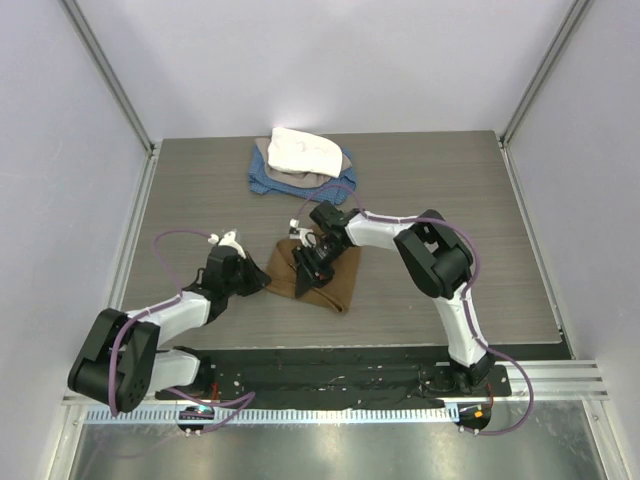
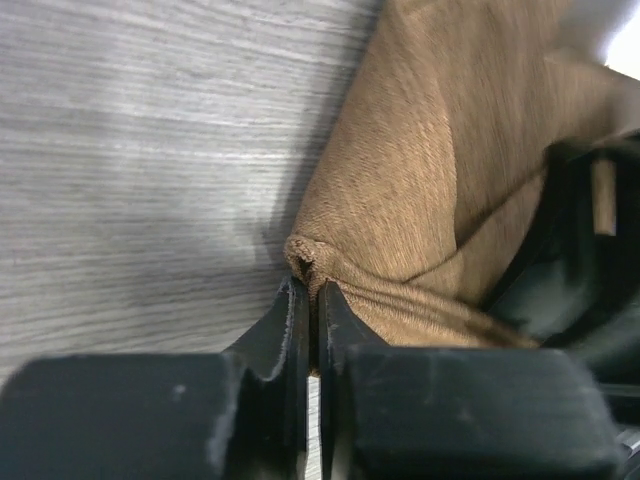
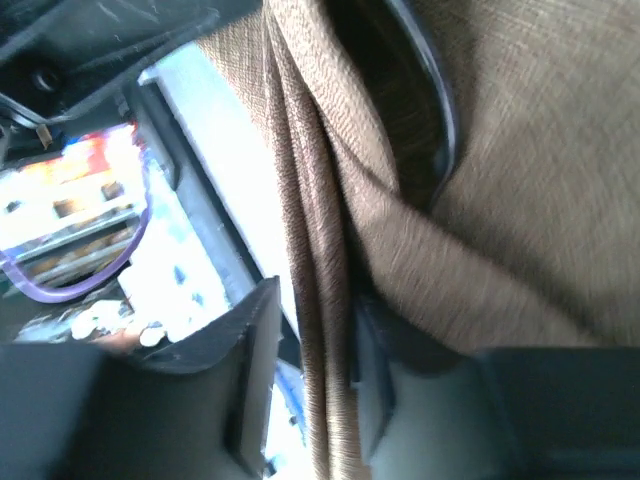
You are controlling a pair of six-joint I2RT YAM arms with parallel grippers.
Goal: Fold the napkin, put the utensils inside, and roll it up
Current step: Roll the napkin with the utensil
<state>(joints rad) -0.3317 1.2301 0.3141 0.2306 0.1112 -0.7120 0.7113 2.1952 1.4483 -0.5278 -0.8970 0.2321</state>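
The tan-brown napkin [image 1: 343, 283] lies bunched on the grey wood-grain table [image 1: 450, 200] between the two arms, one corner pinched tight in the closed jaws of the left gripper [image 2: 310, 290], while the right gripper [image 3: 312, 320] stands with jaws parted around a raised fold, not squeezing it.

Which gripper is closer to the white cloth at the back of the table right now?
Right. The right gripper is over the napkin, directly in front of the white cloth; the left gripper is farther off, pinching the napkin's left edge.
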